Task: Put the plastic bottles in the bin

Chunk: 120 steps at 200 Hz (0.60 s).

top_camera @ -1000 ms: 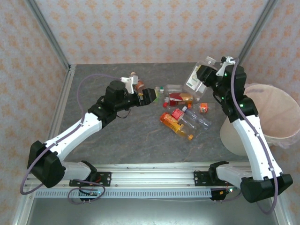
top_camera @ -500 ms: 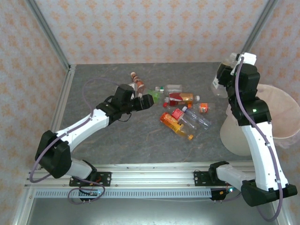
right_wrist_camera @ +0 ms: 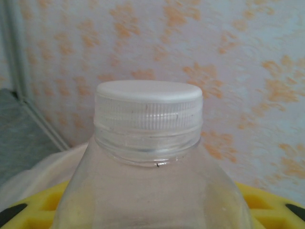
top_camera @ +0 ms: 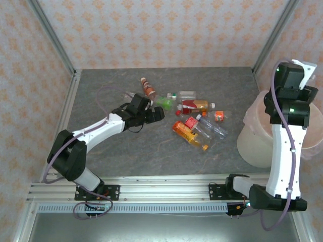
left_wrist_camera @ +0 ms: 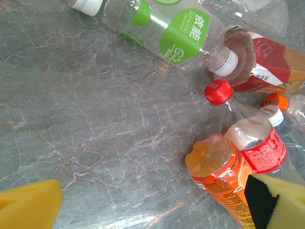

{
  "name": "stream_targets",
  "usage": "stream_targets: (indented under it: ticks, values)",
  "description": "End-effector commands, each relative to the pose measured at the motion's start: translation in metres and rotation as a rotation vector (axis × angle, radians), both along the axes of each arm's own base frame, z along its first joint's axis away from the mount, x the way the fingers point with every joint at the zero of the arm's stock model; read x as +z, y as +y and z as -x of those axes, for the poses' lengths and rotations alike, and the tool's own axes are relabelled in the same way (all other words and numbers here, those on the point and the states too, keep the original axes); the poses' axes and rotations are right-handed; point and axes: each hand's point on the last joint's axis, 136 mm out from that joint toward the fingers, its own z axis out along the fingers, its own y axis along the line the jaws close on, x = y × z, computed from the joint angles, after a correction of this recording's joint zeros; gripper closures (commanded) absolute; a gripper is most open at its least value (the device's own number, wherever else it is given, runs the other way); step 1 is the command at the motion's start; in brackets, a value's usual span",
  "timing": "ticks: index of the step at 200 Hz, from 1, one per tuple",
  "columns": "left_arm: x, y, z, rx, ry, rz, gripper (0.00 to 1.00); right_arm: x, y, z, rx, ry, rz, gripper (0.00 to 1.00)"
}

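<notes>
Top camera first: the plastic bottles (top_camera: 194, 121) lie in a loose heap on the grey surface (top_camera: 151, 156), a little right of centre. The bin (top_camera: 255, 148) stands at the right edge, apart from the heap. My left fingers (top_camera: 156, 115) sit low, just left of the heap, and my right arm (top_camera: 285, 136) is raised above the bin's rim.

Left wrist: the yellow pads of the left fingers stand wide apart with nothing between them. Ahead lie a green-labelled bottle (left_wrist_camera: 176, 31), a red-capped bottle (left_wrist_camera: 219, 91) and an orange-labelled bottle (left_wrist_camera: 217, 169), all on their sides, the last two touching. I judge them empty, so very light. The walls are thin and will buckle under a squeeze, and the plastic is smooth and round, so a bottle may roll or squirt out. I would take one across the middle of its body, at the label (not at the narrow neck).

Right wrist: the right fingers (right_wrist_camera: 33, 205) are clamped on a clear bottle (right_wrist_camera: 148, 143) below its shoulder. It has a white ribbed cap (right_wrist_camera: 148, 95), clean transparent walls and no label that I can see; it is held upright against the patterned wall (right_wrist_camera: 238, 57).
</notes>
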Motion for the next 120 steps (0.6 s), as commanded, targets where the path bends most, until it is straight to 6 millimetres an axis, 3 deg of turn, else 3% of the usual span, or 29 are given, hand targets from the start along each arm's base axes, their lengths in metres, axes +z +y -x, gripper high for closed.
stream_targets:
  ticks: [1,37,81,120]
  values:
    - [0.002,0.001,-0.007,0.017,0.015,-0.015,0.00,-0.017,-0.027,0.028,-0.131,0.107,0.049,0.69]
    - [-0.009,-0.005,-0.010,0.006,0.052,-0.009,0.00,-0.044,-0.056,0.032,-0.226,0.038,0.016,0.69]
    - [-0.025,-0.008,-0.010,0.012,0.092,-0.009,0.00,-0.076,-0.066,0.025,-0.244,0.158,0.016,0.67]
    - [-0.025,-0.005,-0.008,0.006,0.101,-0.029,0.00,-0.095,-0.076,0.026,-0.294,0.201,0.065,0.65]
